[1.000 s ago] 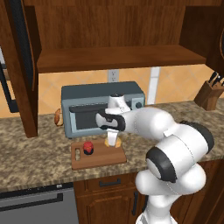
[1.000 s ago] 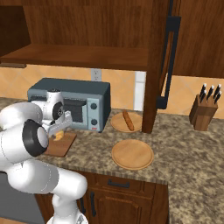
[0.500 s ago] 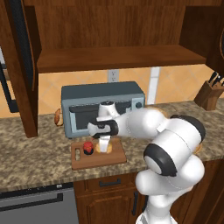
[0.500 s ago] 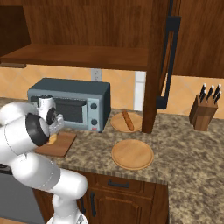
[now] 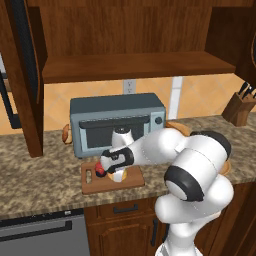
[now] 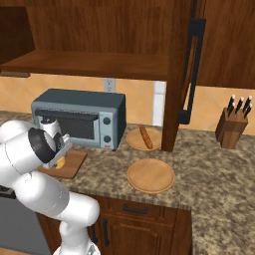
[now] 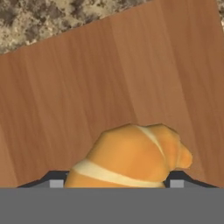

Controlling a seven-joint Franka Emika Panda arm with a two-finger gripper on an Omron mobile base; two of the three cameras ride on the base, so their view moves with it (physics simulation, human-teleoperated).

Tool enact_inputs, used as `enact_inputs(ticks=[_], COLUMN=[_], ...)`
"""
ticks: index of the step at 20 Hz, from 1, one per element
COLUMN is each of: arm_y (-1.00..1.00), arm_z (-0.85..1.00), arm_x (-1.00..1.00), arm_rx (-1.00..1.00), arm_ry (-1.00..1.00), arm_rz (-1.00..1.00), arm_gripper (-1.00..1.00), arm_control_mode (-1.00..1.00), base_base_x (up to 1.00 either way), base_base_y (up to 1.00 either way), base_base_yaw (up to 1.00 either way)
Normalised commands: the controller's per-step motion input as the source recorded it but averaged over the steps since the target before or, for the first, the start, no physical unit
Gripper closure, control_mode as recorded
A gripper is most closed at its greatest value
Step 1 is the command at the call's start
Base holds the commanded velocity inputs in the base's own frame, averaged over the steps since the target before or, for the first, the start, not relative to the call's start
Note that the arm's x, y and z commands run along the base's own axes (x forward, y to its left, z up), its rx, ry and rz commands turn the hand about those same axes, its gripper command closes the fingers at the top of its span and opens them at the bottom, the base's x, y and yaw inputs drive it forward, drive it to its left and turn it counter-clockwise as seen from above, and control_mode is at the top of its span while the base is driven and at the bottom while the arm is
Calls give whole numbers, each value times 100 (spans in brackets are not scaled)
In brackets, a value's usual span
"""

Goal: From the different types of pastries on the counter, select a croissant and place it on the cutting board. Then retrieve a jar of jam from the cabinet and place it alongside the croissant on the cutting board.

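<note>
The reddish-brown cutting board (image 5: 112, 184) (image 6: 75, 160) (image 7: 109, 78) lies on the granite counter (image 5: 35, 190) in front of the toaster oven. On it rests the golden croissant (image 7: 131, 157) (image 6: 61, 163). My gripper (image 5: 118, 173) (image 6: 56, 158) (image 7: 116, 183) hangs low over the board, its fingertips (image 7: 56, 183) closed on either side of the croissant. Just left of the hand, the small dark-red jar of jam (image 5: 101, 171) stands on the board, partly hidden by the hand.
A grey toaster oven (image 5: 117, 122) (image 6: 79, 117) stands right behind the board. A brown bun (image 5: 65, 134) peeks out at its left. The long loaf (image 6: 145, 137) lies on a plate, a round wooden plate (image 6: 151, 175) sits nearer, and a knife block (image 6: 231, 129) is far right.
The hand swung left along the board and brought the croissant down beside the jar. Jar and board have stayed in place.
</note>
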Motion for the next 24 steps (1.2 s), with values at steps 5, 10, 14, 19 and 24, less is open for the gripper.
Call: enact_inputs(ticks=[5,10,14,19,24], arm_y=[1,1,0,0,-5], arm_z=[-8,1,7,64,28], arm_x=[9,0,0,0,-7], arm_rx=[0,0,3,12,6], arm_ry=[-9,-3,0,0,1], arm_rz=[0,0,0,0,0], arm_gripper=[-100,-100,-100,-100,-100], arm_control_mode=[-100,-100,-100,-100,-100], base_base_x=[0,0,0,0,0], base_base_y=[0,0,0,0,0], base_base_yaw=[0,0,0,0,0])
